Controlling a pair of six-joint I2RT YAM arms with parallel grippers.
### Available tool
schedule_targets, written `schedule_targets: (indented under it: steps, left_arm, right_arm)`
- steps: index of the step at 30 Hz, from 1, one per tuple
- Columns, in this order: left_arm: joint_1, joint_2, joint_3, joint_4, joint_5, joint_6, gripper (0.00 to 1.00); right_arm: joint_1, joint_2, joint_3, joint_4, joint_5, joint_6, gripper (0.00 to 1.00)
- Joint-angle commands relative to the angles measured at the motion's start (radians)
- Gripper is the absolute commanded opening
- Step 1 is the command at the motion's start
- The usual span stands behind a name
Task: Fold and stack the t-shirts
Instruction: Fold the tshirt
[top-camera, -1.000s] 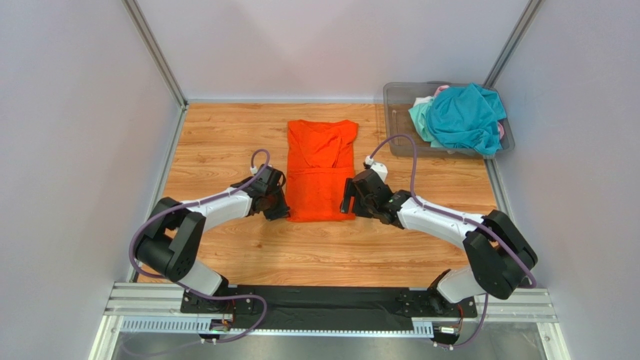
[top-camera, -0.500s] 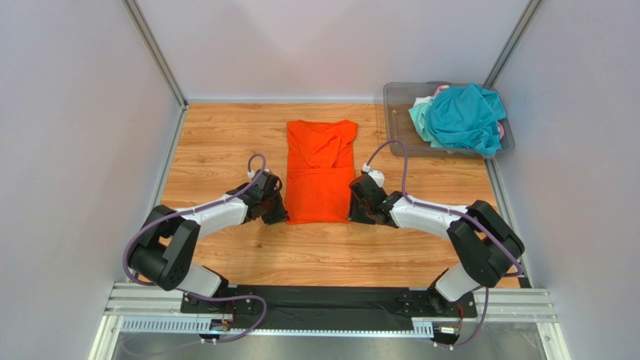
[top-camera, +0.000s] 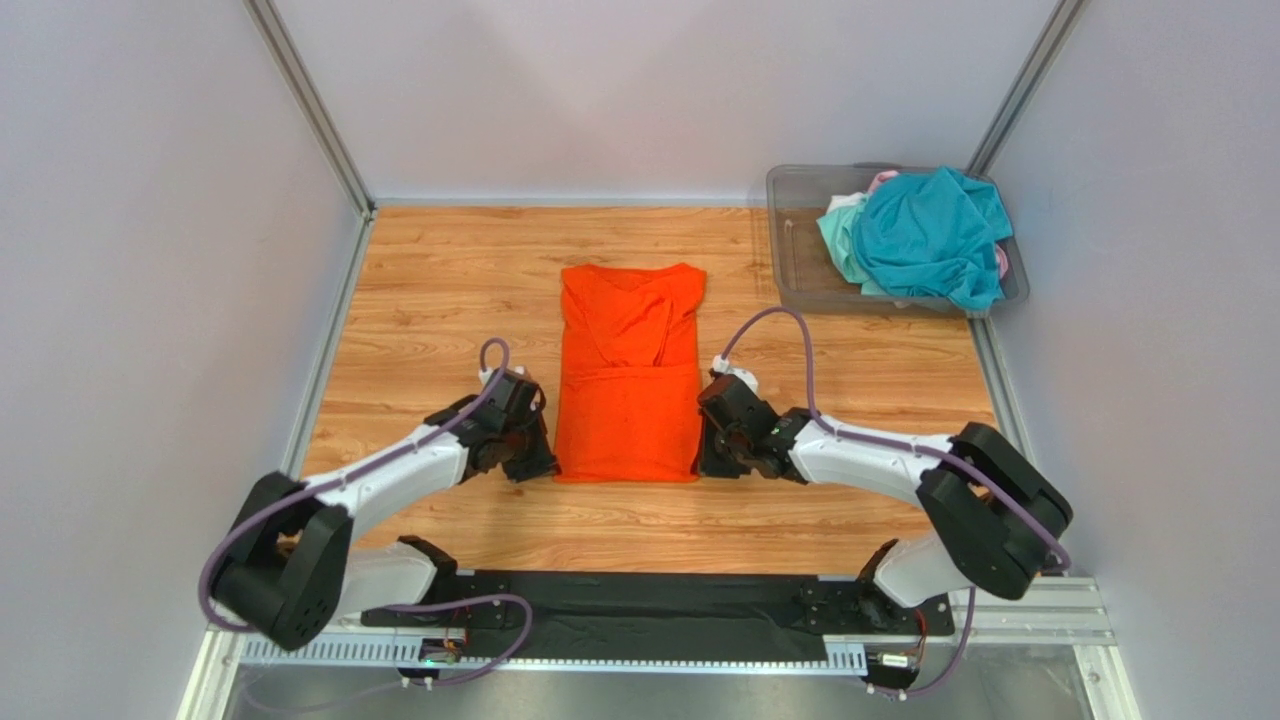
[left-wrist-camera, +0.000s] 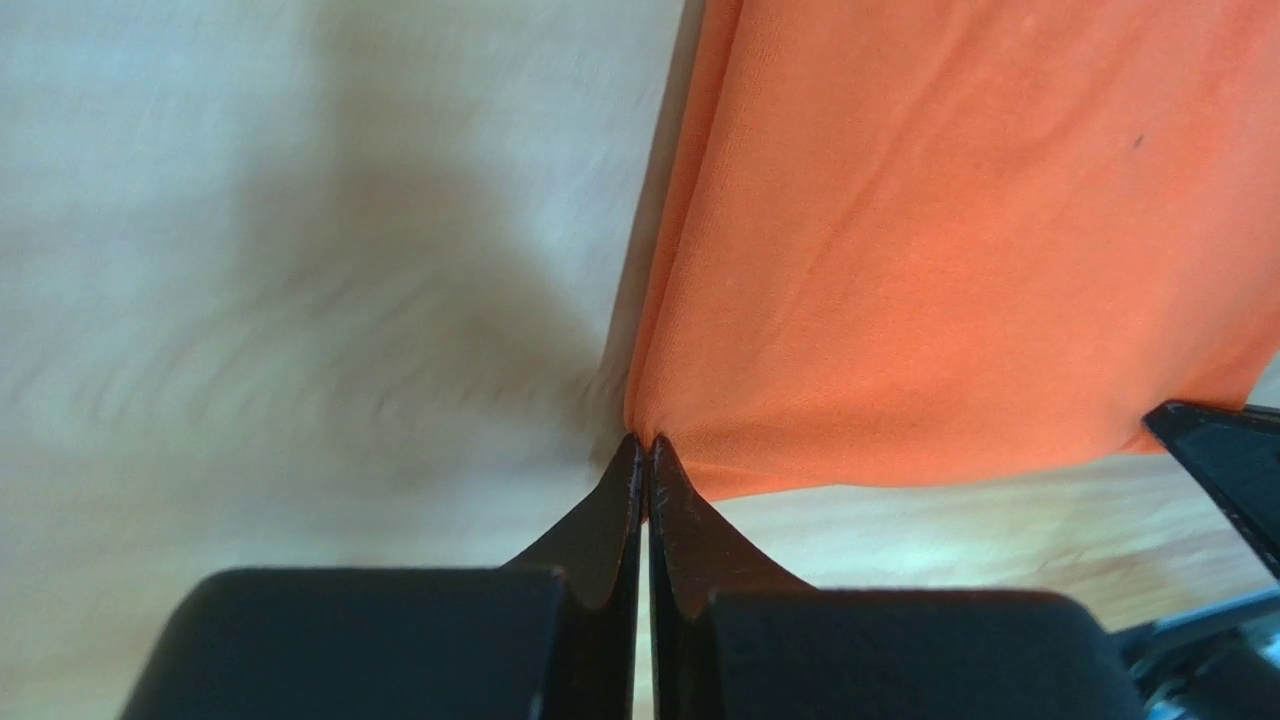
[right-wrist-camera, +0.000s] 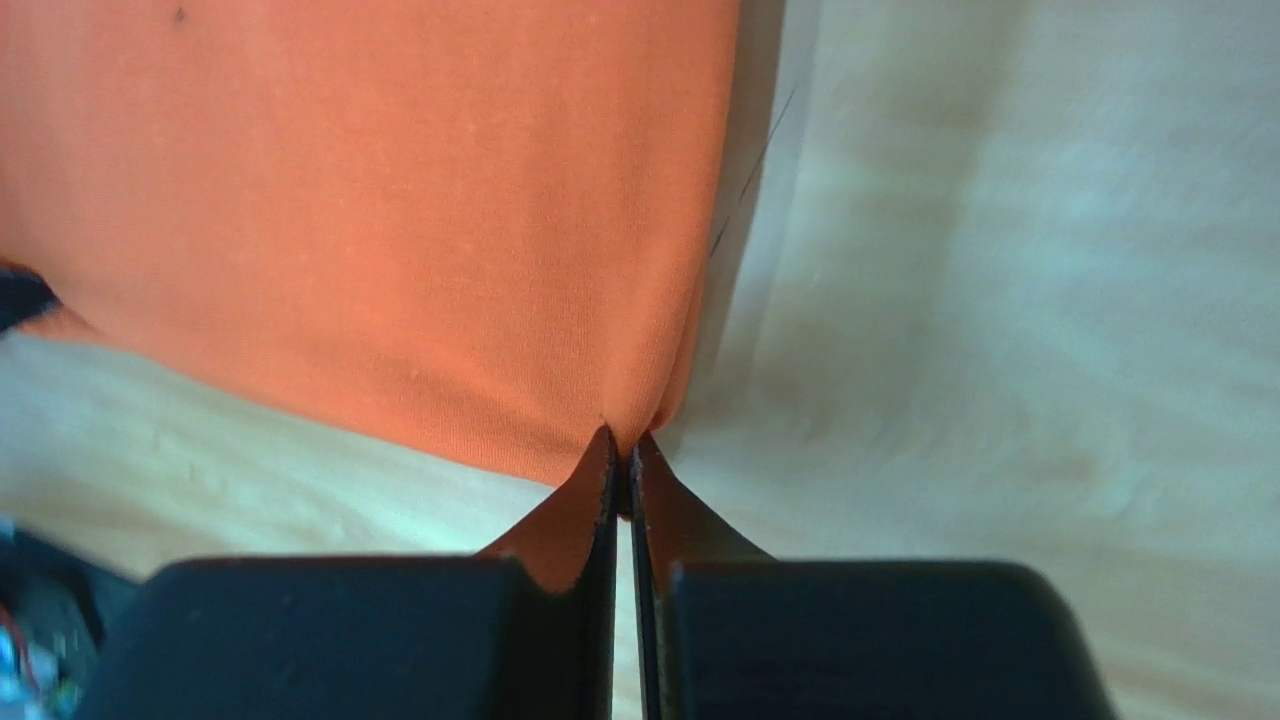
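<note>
Wood-grain table (top-camera: 436, 285): flat plank-pattern surface, matte; orange t-shirt (top-camera: 628, 375) lies at its centre, folded into a long smooth rectangle, collar end far, soft knit with faint creases; clear grey plastic bin (top-camera: 793, 210) at the far right holds a crumpled teal t-shirt (top-camera: 932, 233) heaped over a pale mint t-shirt (top-camera: 842, 233), with a sliver of pink t-shirt (top-camera: 882, 179) behind; left gripper (left-wrist-camera: 646, 444) clenched on the orange t-shirt's near-left corner; right gripper (right-wrist-camera: 624, 438) clenched on its near-right corner; black tapered fingers pressed together, fabric puckered at the tips.
</note>
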Motion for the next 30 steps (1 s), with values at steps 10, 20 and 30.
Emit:
schedule_targets:
  steps: [10, 20, 30]
  left_arm:
    - [-0.092, -0.743, -0.045, -0.427, 0.055, 0.048, 0.0]
    - [-0.092, -0.984, 0.088, -0.525, 0.066, 0.057, 0.0]
    - [-0.092, -0.906, 0.165, -0.485, -0.051, 0.061, 0.0]
  right_arm:
    - [0.153, -0.413, -0.02, -0.331, -0.408, -0.002, 0.0]
    - [0.162, -0.6, 0.11, -0.46, -0.654, 0.038, 0.0]
    - [0.158, -0.616, 0.121, -0.47, -0.63, 0.062, 0.0]
